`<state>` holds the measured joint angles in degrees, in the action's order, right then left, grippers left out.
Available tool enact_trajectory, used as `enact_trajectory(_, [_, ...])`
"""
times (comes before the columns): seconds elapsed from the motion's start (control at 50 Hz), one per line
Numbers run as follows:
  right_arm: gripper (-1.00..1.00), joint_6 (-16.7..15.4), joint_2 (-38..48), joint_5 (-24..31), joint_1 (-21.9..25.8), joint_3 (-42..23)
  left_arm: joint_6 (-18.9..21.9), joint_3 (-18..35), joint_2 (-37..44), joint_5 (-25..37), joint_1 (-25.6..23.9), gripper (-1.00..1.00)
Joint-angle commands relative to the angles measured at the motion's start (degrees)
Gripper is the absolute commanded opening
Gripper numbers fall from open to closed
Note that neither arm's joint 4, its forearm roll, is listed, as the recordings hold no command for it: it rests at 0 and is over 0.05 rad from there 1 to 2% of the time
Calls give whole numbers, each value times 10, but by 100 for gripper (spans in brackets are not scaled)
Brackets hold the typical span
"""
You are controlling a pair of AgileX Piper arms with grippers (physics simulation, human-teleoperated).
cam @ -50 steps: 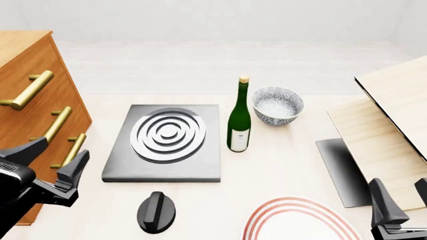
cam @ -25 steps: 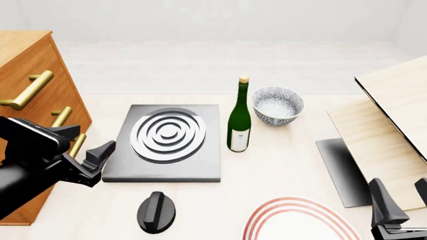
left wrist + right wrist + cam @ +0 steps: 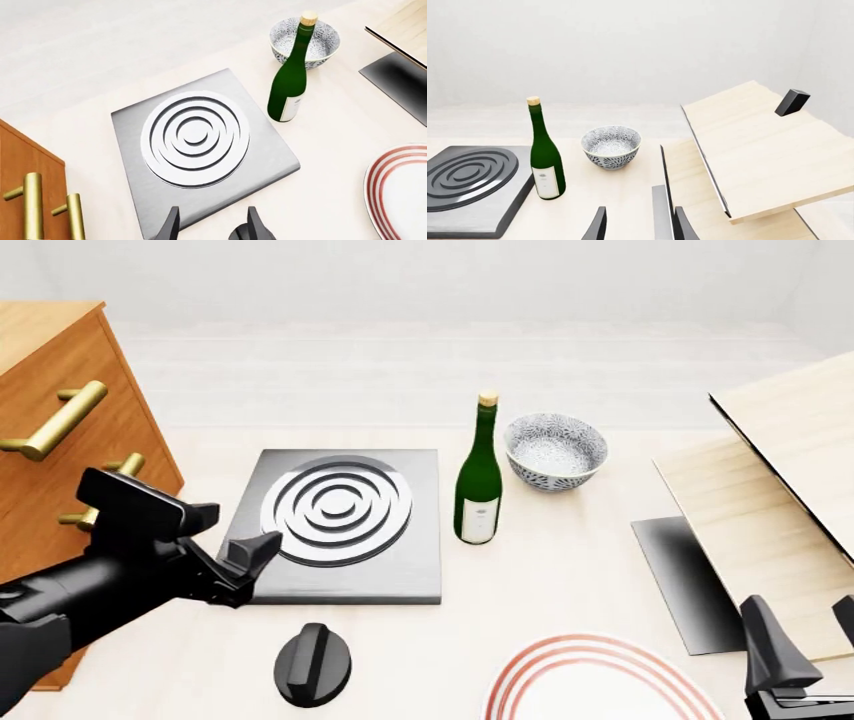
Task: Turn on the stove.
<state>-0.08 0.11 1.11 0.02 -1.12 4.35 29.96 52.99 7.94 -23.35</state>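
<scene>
The stove (image 3: 334, 530) is a flat dark-grey slab with silver concentric rings, left of the table's middle. Its black ridged knob (image 3: 314, 663) lies on the table just in front of it, nearer to me. My left gripper (image 3: 230, 532) hangs open and empty over the stove's front-left edge, up and to the left of the knob. The left wrist view looks down on the stove (image 3: 200, 145), and the knob (image 3: 241, 235) peeks in beside one of the fingertips (image 3: 255, 224). My right gripper (image 3: 805, 645) is open and empty at the front right, far from the stove (image 3: 467, 182).
A green bottle (image 3: 478, 480) stands just right of the stove, with a patterned bowl (image 3: 554, 450) behind it. A wooden drawer unit with brass handles (image 3: 60, 440) is at the left. A red-ringed white plate (image 3: 594, 685) lies front centre. Tilted wooden boards (image 3: 774, 490) and a dark sheet (image 3: 681, 580) are at the right.
My left arm has swung rightward and forward, from beside the drawer unit to the stove's front-left edge. The right arm has stayed put.
</scene>
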Motion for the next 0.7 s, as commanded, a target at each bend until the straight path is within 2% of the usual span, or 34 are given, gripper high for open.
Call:
enact_trajectory(0.02, [100,0,-1,3,0,-2,-17,-17,38,-37,-19,100])
enact_trajectory(0.5, [100,0,1,-5,0,4,-51,-56,73,-95,-21,100])
enact_trajectory(0.54, [100,1,2,-7,0,6,-59,-70,92,-117,-27,100])
enact_trajectory(0.7, [100,1,2,-7,0,5,-71,-76,107,-129,-40,100])
